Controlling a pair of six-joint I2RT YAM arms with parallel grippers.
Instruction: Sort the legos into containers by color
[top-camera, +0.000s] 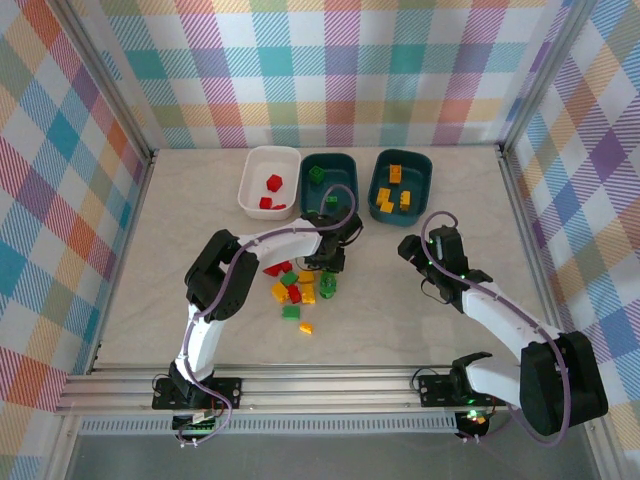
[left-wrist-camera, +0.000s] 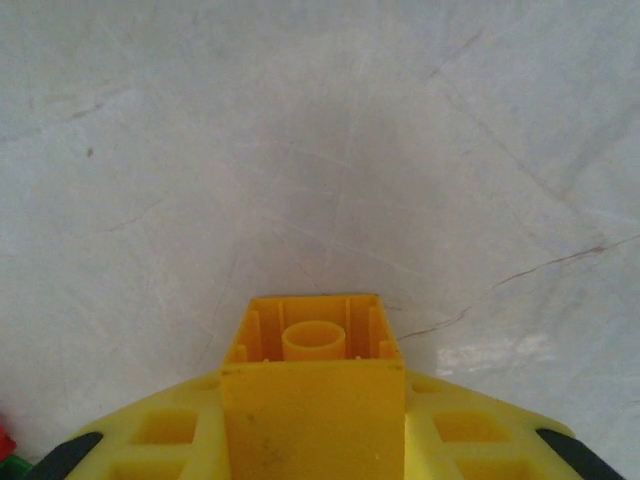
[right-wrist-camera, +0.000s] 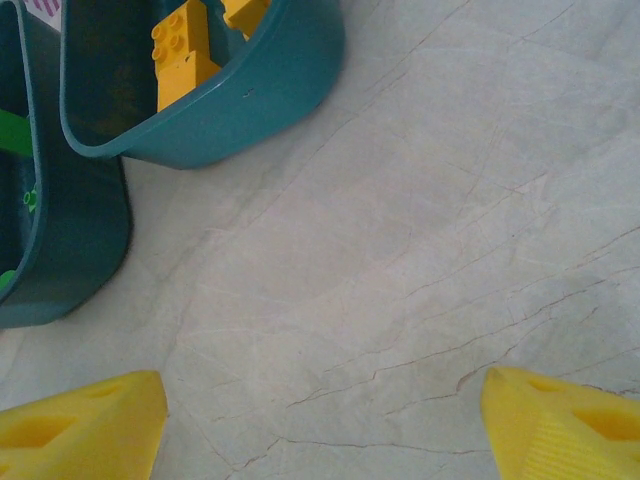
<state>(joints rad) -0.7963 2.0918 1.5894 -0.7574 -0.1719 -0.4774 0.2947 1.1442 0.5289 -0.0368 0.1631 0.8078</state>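
Legos (top-camera: 293, 290), small studded plastic bricks in red, green and yellow, lie heaped on the pale surface (top-camera: 200, 220) beside the left end effector (top-camera: 326, 266), clenched on one yellow brick (left-wrist-camera: 313, 400) (hollow underside showing); right end effector (right-wrist-camera: 320, 425) gapes wide near the dark teal plastic tub (right-wrist-camera: 250, 90).

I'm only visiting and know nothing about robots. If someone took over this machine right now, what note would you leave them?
Left gripper: shut on a yellow brick.
Right gripper: open, empty, over bare table near the right teal tub.
Done: red legos in the white tub, green legos in the middle teal tub, yellow legos in the right one.
Left: bin the held brick, then sort the loose pile.
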